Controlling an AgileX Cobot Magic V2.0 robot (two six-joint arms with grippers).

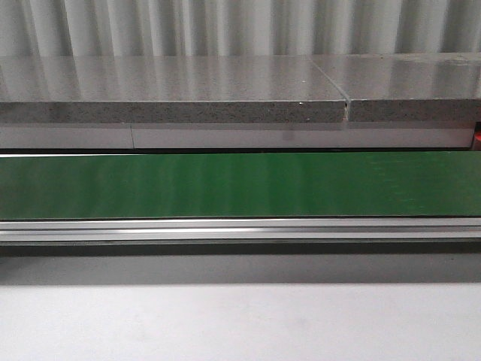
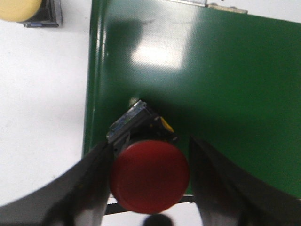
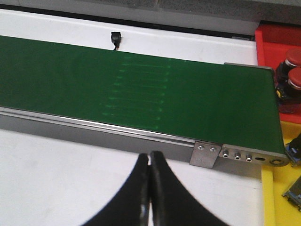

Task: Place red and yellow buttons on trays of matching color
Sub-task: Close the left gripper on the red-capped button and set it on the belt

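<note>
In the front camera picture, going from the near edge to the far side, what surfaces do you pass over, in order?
White tabletop → silver conveyor rail → green conveyor belt → white panel → grey speckled slab → corrugated wall at the back.

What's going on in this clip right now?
The left gripper is straddling a red button that sits at the edge of the green conveyor belt; its fingers flank the cap, though contact is hard to judge. The right gripper is shut and empty, hovering over the white table beside the belt. Two red buttons already sit in the red tray, and a yellow tray lies next to it.
</note>
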